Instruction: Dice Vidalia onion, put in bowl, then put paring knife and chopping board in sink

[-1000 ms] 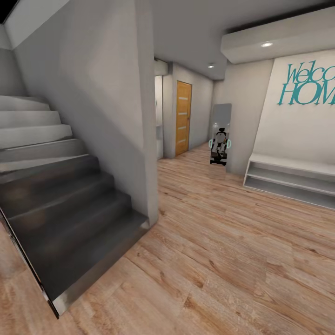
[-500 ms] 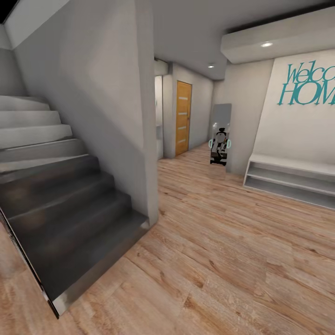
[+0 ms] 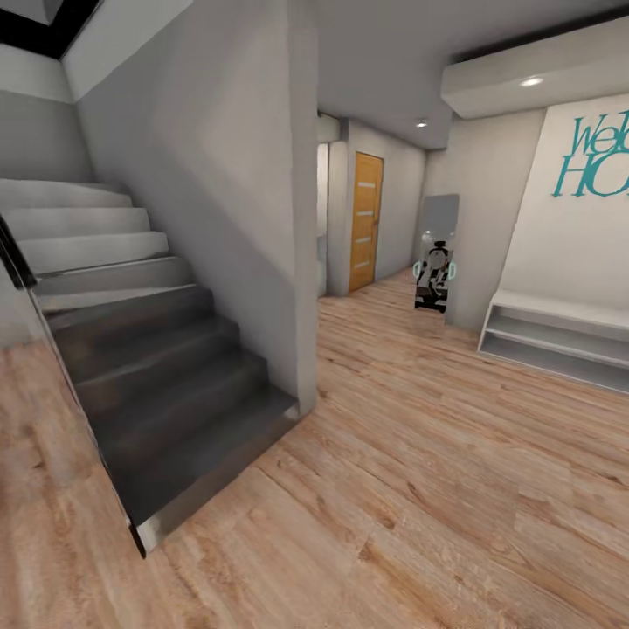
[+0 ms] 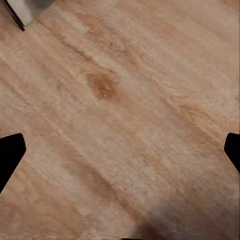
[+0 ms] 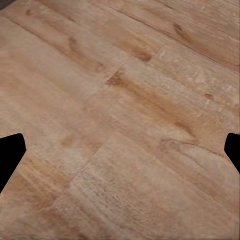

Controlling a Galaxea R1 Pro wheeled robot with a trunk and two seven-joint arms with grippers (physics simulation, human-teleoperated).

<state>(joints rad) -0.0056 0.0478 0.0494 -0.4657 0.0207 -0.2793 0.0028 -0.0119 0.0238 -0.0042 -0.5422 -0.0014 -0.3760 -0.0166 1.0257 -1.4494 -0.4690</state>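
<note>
The head view shows a hallway with a wooden floor [image 3: 419, 489]. A dark staircase [image 3: 166, 393] rises at the left, a white shelf bench [image 3: 559, 341] stands at the right, and an orange door [image 3: 366, 220] is far. Both wrist views look down at floor planks. The left pincer [image 4: 120, 150] and the right pincer [image 5: 120, 150] are spread wide, grasping nothing.

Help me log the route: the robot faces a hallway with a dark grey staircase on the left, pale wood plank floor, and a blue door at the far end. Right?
Not quite: the head view shows the door at the far end is orange-brown wood, not blue. The dark grey staircase on the left and the pale wood plank floor are as you say.
</note>
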